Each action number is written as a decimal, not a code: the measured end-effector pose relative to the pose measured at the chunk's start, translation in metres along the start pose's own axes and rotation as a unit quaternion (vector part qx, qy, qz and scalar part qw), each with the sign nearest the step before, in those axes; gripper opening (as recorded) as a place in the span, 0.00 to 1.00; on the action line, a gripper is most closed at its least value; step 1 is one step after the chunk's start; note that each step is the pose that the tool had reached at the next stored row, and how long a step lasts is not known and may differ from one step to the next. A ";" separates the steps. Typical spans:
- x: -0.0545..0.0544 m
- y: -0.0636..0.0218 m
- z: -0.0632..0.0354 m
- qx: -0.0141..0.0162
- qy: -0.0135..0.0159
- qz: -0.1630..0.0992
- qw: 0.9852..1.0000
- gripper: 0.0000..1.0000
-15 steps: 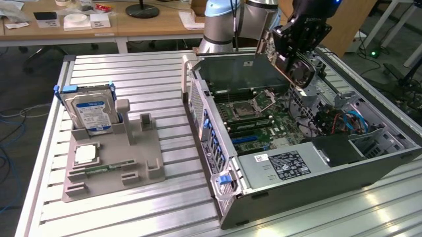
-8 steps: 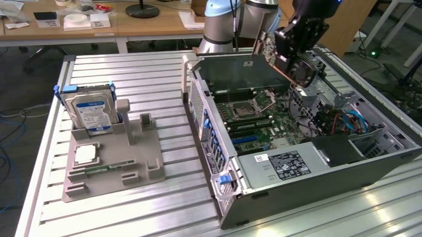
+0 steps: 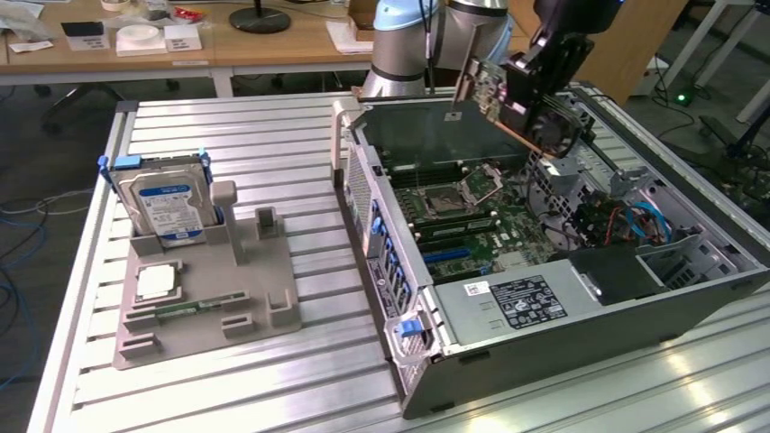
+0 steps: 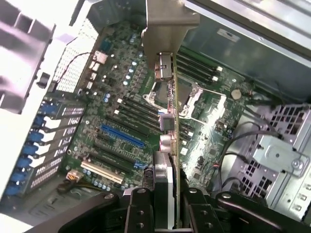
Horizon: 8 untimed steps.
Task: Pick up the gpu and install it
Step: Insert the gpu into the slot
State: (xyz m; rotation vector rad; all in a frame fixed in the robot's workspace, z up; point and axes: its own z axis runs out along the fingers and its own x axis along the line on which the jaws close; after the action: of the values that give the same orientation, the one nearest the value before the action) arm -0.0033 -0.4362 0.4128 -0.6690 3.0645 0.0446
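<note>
The tool (image 3: pixel 536 90) pinches the gpu (image 3: pixel 488 90), which hangs tilted over the far end of the open case (image 3: pixel 578 316). The card is likely light, stiff and fragile, so grip the board's edges, not the fan.

Wooden desks (image 3: pixel 277 47) behind, perhaps grey carpet (image 3: pixel 36 153).
</note>
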 end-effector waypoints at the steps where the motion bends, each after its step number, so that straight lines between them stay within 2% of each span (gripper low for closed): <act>1: 0.000 0.0000 0.0000 0.000 0.000 -0.008 1.000 0.28; 5: 0.000 0.0000 0.0000 0.000 0.001 -0.041 0.999 0.28; 8: 0.000 0.0000 0.0001 -0.001 0.002 -0.065 0.998 0.28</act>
State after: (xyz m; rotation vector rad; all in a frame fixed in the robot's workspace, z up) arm -0.0033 -0.4363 0.4127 -0.8685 3.0160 0.0451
